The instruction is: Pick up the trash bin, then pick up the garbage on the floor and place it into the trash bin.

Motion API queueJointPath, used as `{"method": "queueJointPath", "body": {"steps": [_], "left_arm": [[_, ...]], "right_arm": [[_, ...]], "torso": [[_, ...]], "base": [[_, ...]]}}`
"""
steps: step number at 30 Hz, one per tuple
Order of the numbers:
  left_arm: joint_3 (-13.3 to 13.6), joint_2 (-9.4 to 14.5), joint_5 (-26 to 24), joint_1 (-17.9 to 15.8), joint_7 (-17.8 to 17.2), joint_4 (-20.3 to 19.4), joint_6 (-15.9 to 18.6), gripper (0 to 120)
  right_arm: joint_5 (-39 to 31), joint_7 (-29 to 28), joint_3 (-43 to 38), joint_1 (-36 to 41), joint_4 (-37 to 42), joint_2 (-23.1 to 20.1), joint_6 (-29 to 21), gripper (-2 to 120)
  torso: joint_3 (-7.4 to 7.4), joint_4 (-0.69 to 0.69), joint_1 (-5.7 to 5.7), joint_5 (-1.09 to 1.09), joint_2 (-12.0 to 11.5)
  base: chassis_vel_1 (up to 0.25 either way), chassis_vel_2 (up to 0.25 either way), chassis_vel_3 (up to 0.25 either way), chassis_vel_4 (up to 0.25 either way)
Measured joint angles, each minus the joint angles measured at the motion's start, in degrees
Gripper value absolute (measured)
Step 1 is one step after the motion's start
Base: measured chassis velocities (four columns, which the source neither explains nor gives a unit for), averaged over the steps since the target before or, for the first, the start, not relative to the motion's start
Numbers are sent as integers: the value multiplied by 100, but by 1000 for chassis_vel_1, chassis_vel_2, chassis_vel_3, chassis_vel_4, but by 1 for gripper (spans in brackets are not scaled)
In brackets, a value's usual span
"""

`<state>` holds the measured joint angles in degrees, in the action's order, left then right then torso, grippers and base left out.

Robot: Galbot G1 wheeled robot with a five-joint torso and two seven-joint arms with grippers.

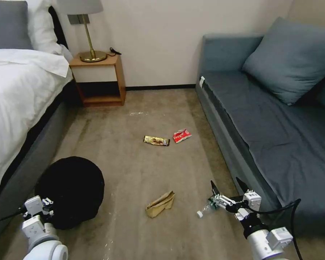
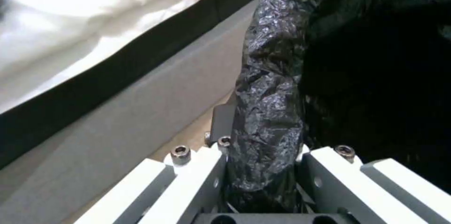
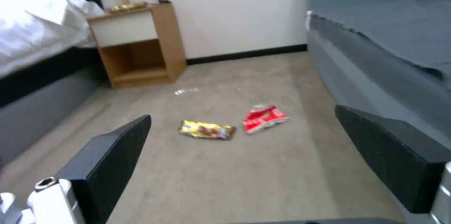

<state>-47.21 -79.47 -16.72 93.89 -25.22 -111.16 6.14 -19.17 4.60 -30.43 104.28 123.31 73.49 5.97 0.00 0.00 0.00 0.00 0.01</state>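
Observation:
The trash bin (image 1: 70, 189), lined with a crinkly black bag (image 2: 267, 76), sits at the left beside the bed. My left gripper (image 1: 43, 206) is shut on its near rim, and the bag's rim is pinched between the fingers of the left gripper (image 2: 267, 129). My right gripper (image 1: 228, 186) hangs open low over the floor by the sofa, above a small clear bottle (image 1: 204, 209). A crumpled brown paper bag (image 1: 160, 204) lies mid-floor. Farther off lie a gold-brown wrapper (image 1: 156, 141) (image 3: 207, 130) and a red-white wrapper (image 1: 181, 135) (image 3: 264, 118), ahead of the open right gripper (image 3: 243, 114).
A bed (image 1: 21, 94) with white sheets lines the left side, and a blue-grey sofa (image 1: 271, 126) the right. A wooden nightstand (image 1: 99, 79) with a brass lamp (image 1: 90, 36) stands at the far wall. Carpet runs between them.

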Motion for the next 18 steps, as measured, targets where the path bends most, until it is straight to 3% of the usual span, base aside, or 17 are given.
{"method": "queueJointPath", "body": {"steps": [4, 8, 18], "left_arm": [[0, 0, 20, 41, 36, 1, -60, 4], [-26, 4, 21, 141, 45, -2, -153, 4], [-65, 48, 0, 173, 49, 56, -239, 4]], "right_arm": [[-230, 524, 92, -32, -21, -39, 150, 100], [-149, 1150, 193, -350, -193, -342, -32, 100], [238, 1551, 530, -1248, -794, -875, -267, 100]], "torso": [[0, 0, 0, 0, 0], [0, 0, 0, 0, 0], [0, 1, -1, 0, 0]], "base": [[-45, 75, 63, -55], [-6, 5, 2, -13], [0, 0, 0, 0]]}}
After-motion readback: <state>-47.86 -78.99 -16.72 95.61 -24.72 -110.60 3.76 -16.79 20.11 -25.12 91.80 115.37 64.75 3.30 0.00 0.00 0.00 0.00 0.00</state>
